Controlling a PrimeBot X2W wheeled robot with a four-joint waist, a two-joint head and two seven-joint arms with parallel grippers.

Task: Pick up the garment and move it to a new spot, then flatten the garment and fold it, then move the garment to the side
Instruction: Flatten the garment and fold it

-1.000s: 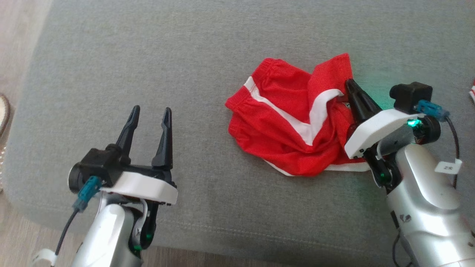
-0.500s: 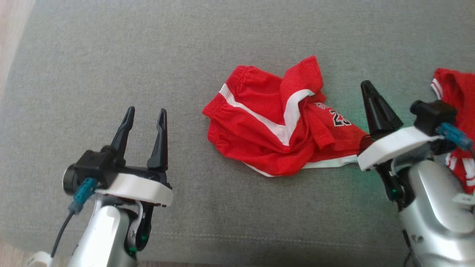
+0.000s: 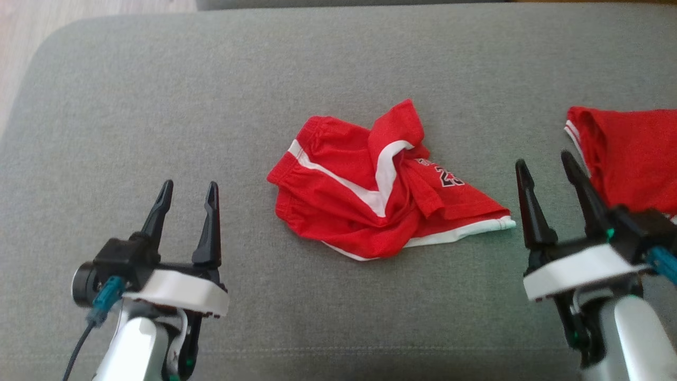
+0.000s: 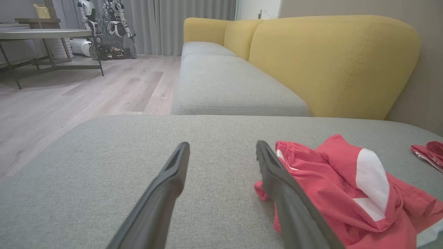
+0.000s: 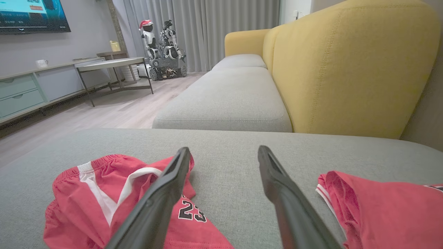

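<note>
With both arms held low over the seat, the right claw (image 3: 543,160) stands spread, its two dark fingers well apart and nothing between them. It points at bare fabric between two pieces of clothing and touches neither. The left claw (image 3: 189,185) is likewise spread and empty, over the seat's near left part.

The garment, a pair of red shorts (image 3: 370,196), lies crumpled near the middle of the grey cushion (image 3: 158,95), between the two claws and nearer the right one. Its elastic waistband faces the left claw. White stripes cross the front, one leg panel is turned up and folded over, and a black-and-white "23" shows beside that fold. The white-hemmed leg corner points toward the right claw and stops just short of it.

A second red garment (image 3: 629,153) with white trim lies at the cushion's right edge, just beyond the right claw. In the right wrist view a yellow backrest (image 5: 346,69) and a wooden floor (image 5: 114,110) lie behind the cushion.
</note>
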